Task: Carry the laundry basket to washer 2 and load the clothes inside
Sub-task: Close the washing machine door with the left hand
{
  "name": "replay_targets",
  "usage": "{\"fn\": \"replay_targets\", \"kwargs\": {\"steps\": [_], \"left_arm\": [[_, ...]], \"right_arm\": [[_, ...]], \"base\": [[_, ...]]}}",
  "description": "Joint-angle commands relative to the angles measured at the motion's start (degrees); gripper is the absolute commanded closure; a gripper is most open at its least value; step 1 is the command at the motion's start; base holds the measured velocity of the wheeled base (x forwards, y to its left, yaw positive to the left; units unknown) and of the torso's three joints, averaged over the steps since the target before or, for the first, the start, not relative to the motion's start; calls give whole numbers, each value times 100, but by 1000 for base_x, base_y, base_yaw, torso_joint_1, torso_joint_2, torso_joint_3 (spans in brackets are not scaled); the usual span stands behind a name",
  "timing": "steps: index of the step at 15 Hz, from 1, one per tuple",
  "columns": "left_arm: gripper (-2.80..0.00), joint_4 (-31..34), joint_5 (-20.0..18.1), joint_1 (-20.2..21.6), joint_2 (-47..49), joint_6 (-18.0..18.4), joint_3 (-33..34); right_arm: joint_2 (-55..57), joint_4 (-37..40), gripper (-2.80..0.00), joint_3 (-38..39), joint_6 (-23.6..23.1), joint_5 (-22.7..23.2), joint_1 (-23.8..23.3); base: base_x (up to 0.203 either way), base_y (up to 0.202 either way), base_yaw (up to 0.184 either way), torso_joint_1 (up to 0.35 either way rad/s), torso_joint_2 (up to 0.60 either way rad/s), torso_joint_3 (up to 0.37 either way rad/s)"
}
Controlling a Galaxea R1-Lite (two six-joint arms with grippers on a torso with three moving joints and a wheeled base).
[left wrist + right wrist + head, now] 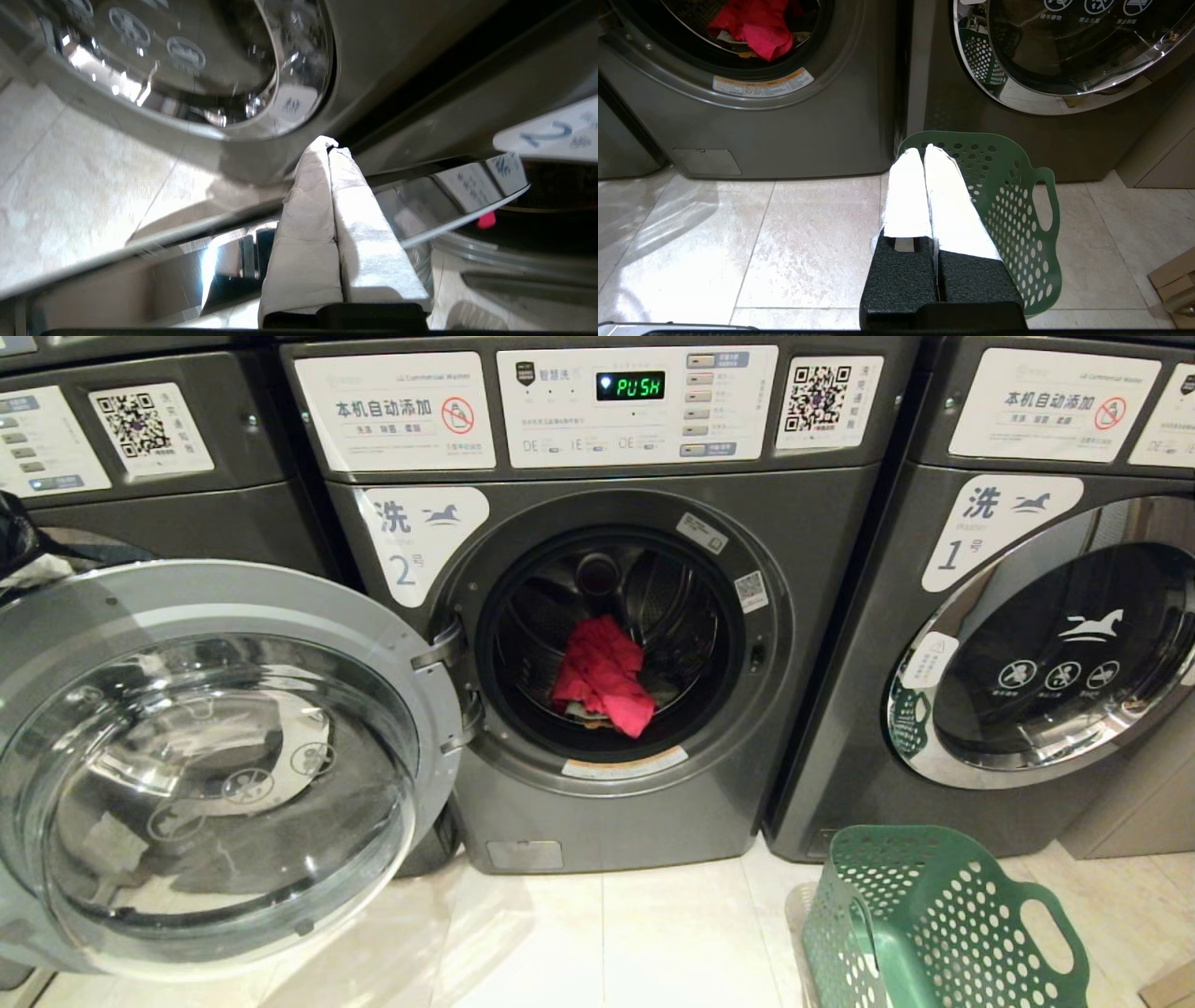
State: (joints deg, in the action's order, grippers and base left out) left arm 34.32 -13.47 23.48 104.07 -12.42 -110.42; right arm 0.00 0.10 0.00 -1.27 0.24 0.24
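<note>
Nearest, laundry basket (934, 924) on the floor tiles (597, 933), right gripper (924, 150) pinched shut and empty above it; left gripper (331, 142) likewise closed, by the swung-open door (201, 765); beyond, washer 2 (597, 821), red garment (602, 674) in drum

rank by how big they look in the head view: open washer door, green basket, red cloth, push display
1. Open door, though it swings nearest the camera
2. Basket, cut off at the frame edge
3. Red cloth
4. PUSH display
</note>
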Motion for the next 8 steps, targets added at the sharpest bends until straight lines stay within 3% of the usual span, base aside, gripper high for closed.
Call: {"fn": "replay_targets", "kwargs": {"steps": [1, 6, 8], "left_arm": [[0, 262, -16, -1, -206, -6, 3], [0, 1772, -445, -205, -935, -16, 9], [0, 2022, -471, -416, -1148, -23, 54]], "right_arm": [[9, -1, 0, 0, -5, 2, 2], [9, -1, 0, 0, -14, 6, 2], [9, -1, 0, 0, -5, 2, 2]], "base": [[0, 0, 0, 0, 0, 0], [0, 0, 0, 0, 0, 0], [0, 0, 0, 0, 0, 0]]}}
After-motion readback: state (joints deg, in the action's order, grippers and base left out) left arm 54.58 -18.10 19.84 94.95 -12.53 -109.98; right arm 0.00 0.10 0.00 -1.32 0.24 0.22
